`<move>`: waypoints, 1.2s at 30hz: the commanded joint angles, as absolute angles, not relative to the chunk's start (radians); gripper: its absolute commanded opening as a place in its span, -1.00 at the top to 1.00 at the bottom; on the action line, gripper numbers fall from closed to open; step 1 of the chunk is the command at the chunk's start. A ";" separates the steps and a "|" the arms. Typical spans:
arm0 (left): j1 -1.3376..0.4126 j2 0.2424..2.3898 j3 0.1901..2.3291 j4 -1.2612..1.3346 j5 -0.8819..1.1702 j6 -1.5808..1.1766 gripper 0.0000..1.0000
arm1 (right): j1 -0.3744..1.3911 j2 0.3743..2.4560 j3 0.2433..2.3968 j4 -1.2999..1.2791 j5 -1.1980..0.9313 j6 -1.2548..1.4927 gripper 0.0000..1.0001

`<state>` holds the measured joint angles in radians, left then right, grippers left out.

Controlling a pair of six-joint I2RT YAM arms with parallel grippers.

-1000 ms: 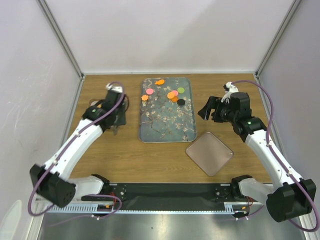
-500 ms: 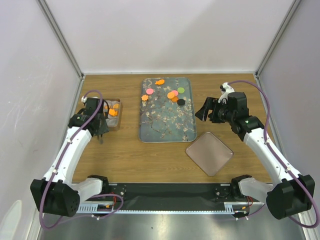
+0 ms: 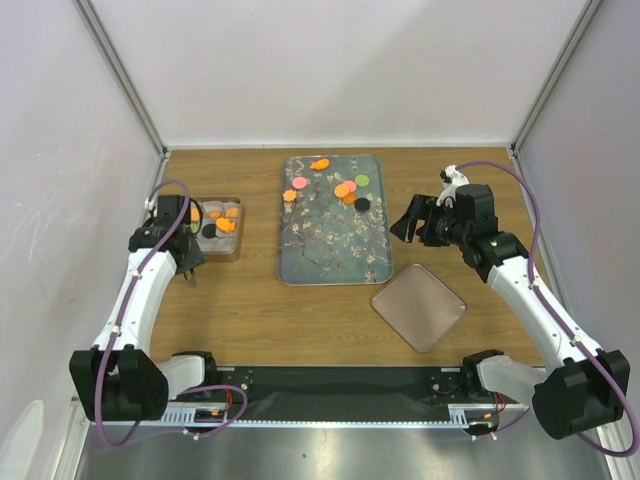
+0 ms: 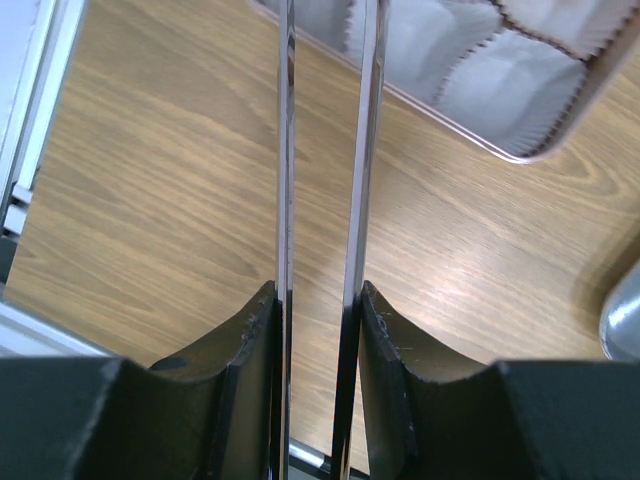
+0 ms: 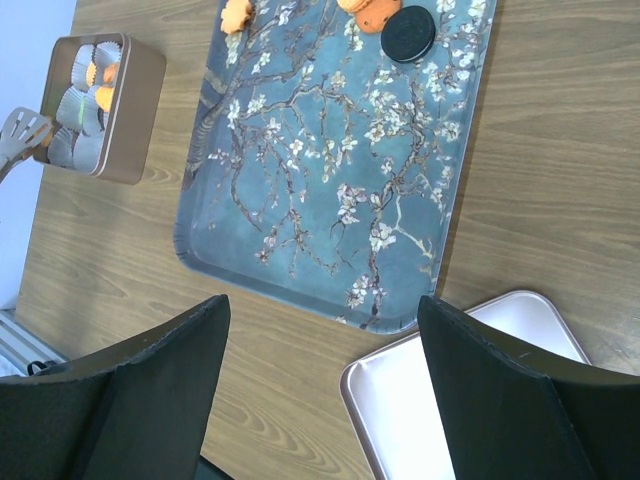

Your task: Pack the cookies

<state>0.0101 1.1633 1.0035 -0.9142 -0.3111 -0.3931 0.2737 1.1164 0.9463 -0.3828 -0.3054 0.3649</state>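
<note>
Several cookies (image 3: 345, 189), orange, pink, green and black, lie at the far end of the floral tray (image 3: 335, 275); the right wrist view catches a black one (image 5: 409, 33). More cookies (image 3: 226, 225) sit in paper cups inside the small box (image 3: 236, 245) left of the tray. My left gripper (image 3: 183, 245) hangs left of the box, shut on metal tongs (image 4: 322, 150) whose two blades stand apart with an orange cookie between their tips. My right gripper (image 3: 412, 222) hovers right of the tray, open and empty (image 5: 320, 305).
A pinkish square lid (image 3: 419, 307) lies on the table near the tray's front right corner. The box corner with white cups (image 4: 560, 60) shows in the left wrist view. Side walls and rails border the table close to both arms.
My left arm has swung left and back from over the box, carrying the tongs, so the cookies in the box now show. The right arm has barely moved.
</note>
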 commanded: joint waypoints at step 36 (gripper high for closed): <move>0.084 1.132 0.965 -0.876 -0.314 -0.400 0.08 | 0.264 1.091 0.946 -0.350 -0.322 0.364 -0.66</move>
